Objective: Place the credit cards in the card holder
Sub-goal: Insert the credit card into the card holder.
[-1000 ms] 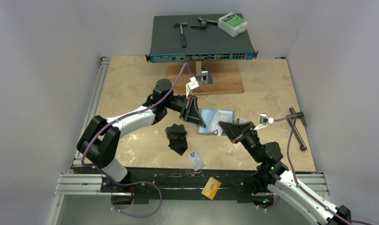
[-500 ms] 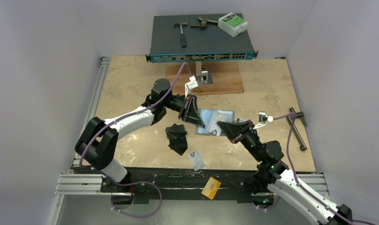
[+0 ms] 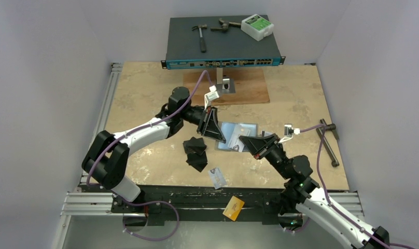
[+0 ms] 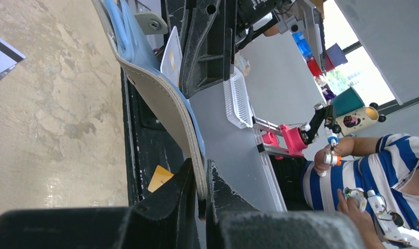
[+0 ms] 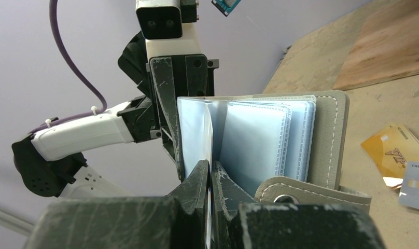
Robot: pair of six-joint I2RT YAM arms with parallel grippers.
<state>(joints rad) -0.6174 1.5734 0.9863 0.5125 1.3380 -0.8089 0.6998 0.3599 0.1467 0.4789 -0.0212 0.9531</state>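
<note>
Right wrist: fingers (image 5: 193, 189) hide the card holder (image 5: 329, 140) bottom.

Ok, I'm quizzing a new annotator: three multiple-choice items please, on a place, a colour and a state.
1. The orange card nearest the arm bases lies on: A dark frame rail; B wooden board; C network switch.
2. The card holder has sleeves coloured: A red; B pale blue; C green.
3. The card holder is: A folded shut; B lying flat; C open, clamped by the left arm's jaws.
A, top view shows it off the tabletop; B, seen in right wrist view; C, jaws shut on it in left wrist view.
</note>
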